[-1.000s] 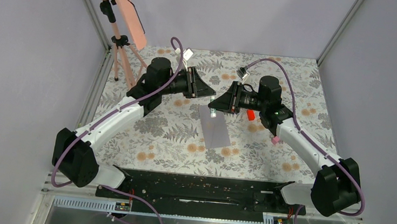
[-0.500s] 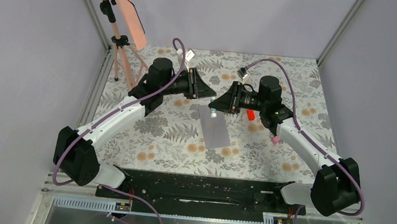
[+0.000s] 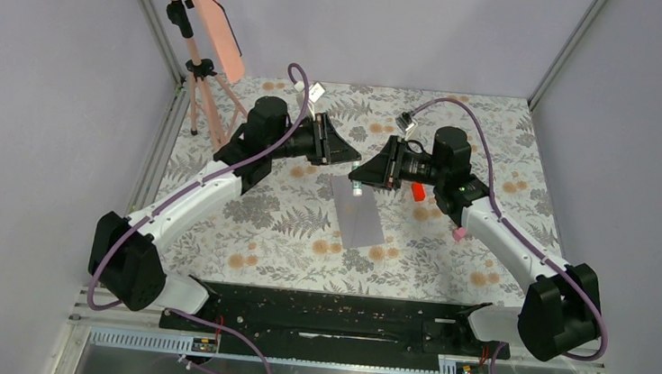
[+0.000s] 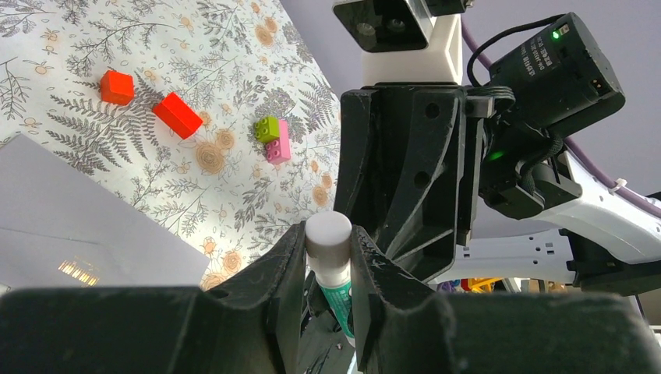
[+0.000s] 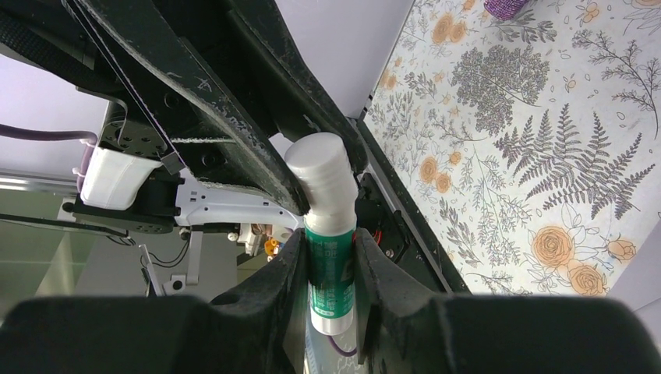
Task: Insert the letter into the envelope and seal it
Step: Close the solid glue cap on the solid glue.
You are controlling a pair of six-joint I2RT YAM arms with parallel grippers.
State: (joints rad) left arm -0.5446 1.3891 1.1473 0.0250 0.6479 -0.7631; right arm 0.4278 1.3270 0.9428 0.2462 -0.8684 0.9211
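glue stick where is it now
The glue stick hangs mid-table in the top view, over the far end of the grey envelope: left gripper clamped on its white cap, right gripper on its green body.

We have kept our right gripper, with the glue stick it holds, in place; little has shifted.

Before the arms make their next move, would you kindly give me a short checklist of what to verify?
1. Left gripper clamped on the white round cap: ok.
2. Right gripper clamped on the green-and-white glue stick tube: ok.
3. Cap off the tube: not ok, it sits on.
4. Grey-lilac paper envelope flat on the floral table: ok.
5. Cream paper letter inside the envelope: cannot tell.
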